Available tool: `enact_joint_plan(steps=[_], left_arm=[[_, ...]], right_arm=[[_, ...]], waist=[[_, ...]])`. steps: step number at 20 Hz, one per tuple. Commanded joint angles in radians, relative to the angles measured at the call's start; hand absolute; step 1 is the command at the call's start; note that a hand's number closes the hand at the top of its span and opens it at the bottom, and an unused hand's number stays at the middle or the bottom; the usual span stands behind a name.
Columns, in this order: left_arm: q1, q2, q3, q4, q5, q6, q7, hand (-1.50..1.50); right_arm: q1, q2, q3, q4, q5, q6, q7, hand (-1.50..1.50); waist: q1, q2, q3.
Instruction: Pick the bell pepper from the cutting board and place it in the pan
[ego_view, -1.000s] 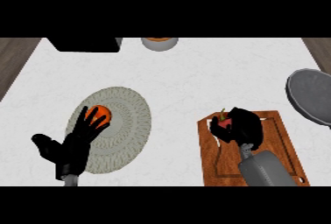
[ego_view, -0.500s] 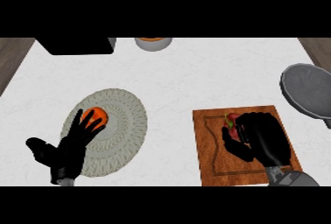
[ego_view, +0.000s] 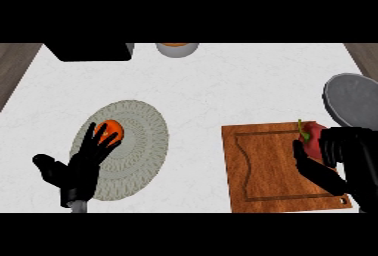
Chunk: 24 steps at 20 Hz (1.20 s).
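The red bell pepper (ego_view: 313, 135) sits inside the curled fingers of the right hand (ego_view: 334, 159), over the far right corner of the cutting board (ego_view: 272, 170). The pan (ego_view: 353, 100) lies just beyond that hand. The left hand (ego_view: 77, 167) rests open, fingers straight, over a round mat (ego_view: 140, 145) holding an orange (ego_view: 111, 129).

Right hand (ego_view: 341, 159) curled round bell pepper (ego_view: 313, 136) over cutting board (ego_view: 269, 167); pan (ego_view: 353, 100) near.

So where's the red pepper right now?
In the head view, the bell pepper is at the right, over the cutting board's far right corner, inside the right hand, just below the grey pan.
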<state>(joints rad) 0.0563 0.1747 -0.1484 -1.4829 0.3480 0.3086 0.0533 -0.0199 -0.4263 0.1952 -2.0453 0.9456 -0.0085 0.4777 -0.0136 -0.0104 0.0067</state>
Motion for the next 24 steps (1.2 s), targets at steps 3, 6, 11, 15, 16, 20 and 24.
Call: enact_joint_plan(steps=[3, 6, 11, 15, 16, 20, 24], left_arm=[[-0.03, -0.006, 0.023, 0.086, -0.01, 0.006, 0.035, 0.0], [0.001, 0.023, 0.036, 0.095, 0.006, -0.053, 0.009, 0.0], [0.024, -0.027, -0.002, 0.097, -0.044, -0.025, -0.047, 0.0], [-0.022, -0.018, 0.016, 0.069, -0.03, -0.019, 0.013, 0.0], [0.016, -0.016, 0.003, 0.065, -0.029, -0.033, 0.012, 0.0], [-0.035, -0.021, 0.0, 0.064, -0.033, -0.025, 0.049, 0.0], [-0.032, -0.051, -0.006, 0.09, -0.037, -0.015, 0.026, 0.0]], right_arm=[[-0.053, 0.008, -0.17, 0.01, -0.143, 0.033, -0.008, 1.5], [-0.162, -0.011, -0.265, 0.229, -0.218, -0.002, -0.11, 1.5], [-0.256, -0.062, -0.364, 0.486, -0.196, -0.09, -0.246, 1.5], [-0.343, -0.082, -0.405, 0.75, -0.183, -0.181, -0.386, 1.5], [-0.37, -0.098, -0.419, 0.798, -0.185, -0.194, -0.413, 1.5], [-0.497, -0.143, -0.458, 1.083, -0.166, -0.256, -0.514, 1.5], [-0.585, -0.195, -0.531, 1.294, -0.239, -0.266, -0.668, 1.5]], waist=[[0.008, 0.011, -0.007], [0.021, 0.015, -0.006], [0.029, 0.016, -0.006], [0.036, 0.018, -0.005], [0.041, 0.019, -0.005], [0.049, 0.023, -0.004], [0.061, 0.031, -0.003]])
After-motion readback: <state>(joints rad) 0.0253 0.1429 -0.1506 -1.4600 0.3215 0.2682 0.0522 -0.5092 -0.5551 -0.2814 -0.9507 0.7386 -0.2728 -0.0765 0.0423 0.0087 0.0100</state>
